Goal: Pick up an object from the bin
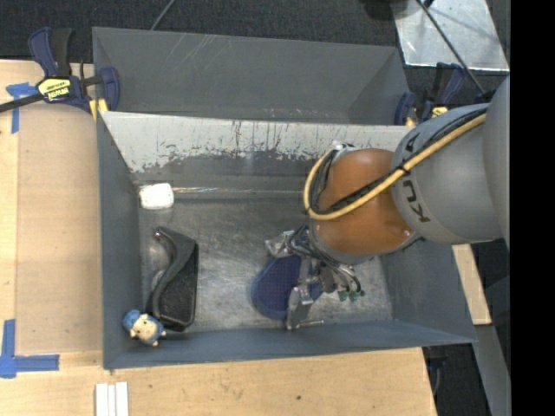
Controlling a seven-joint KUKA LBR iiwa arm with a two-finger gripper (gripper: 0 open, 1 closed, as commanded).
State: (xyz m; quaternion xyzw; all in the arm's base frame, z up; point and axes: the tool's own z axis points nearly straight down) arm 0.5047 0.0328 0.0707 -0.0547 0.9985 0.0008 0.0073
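My gripper (pixel 300 305) is low in the bin near the front wall, right of the middle, under the arm's orange cover. It is right against the right edge of a dark blue rounded thing (pixel 271 289) that lies on the bin floor. The gripper hides part of that blue thing. I cannot make out whether anything is held.
A black curved case-like thing (pixel 177 280) lies at the left. A small toy figure in blue and yellow (pixel 141 325) sits in the front left corner. A white block (pixel 156 197) rests at the back left. The arm covers the bin's right side.
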